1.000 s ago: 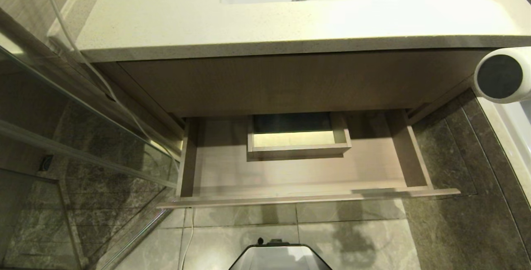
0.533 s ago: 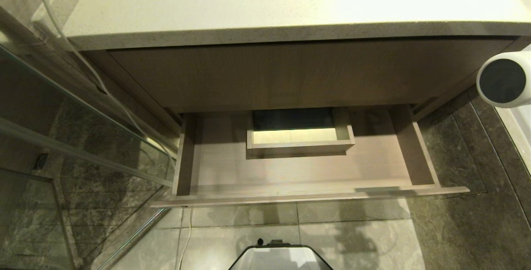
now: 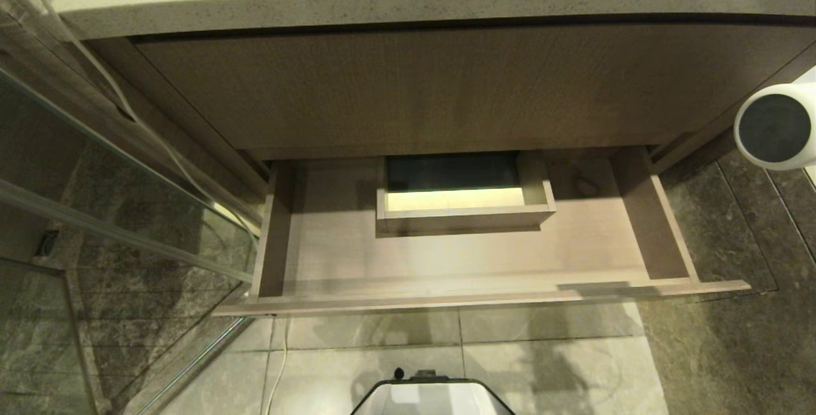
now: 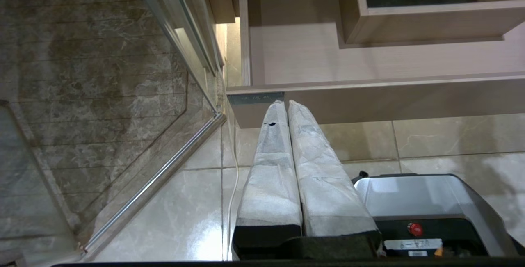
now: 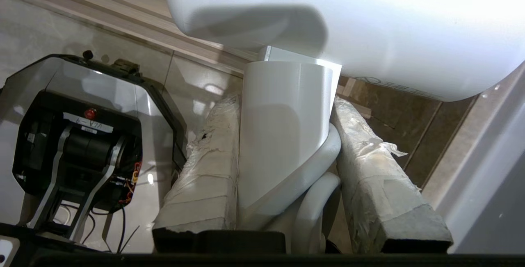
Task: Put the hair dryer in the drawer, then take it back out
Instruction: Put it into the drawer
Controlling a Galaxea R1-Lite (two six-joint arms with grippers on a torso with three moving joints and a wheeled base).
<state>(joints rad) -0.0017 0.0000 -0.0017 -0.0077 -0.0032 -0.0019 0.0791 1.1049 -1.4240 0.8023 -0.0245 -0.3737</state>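
I've got one hair dryer (image 5: 287, 135) pinched by its handle in R gripper (image 5: 287, 107); L gripper (image 4: 286, 107) closed, empty (parked by drawer (image 3: 478, 300) front's left end).

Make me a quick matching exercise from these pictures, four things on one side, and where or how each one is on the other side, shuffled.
Things:
1. hair dryer
2. drawer
3. left tool
4. right tool

States:
A. pulled out, nothing lying on its floor
B. shut, hanging in front of the drawer's left end
C. off the drawer's right side, dark round end facing the head camera
D. clamped on the white handle

Pairs: 1-C, 2-A, 3-B, 4-D
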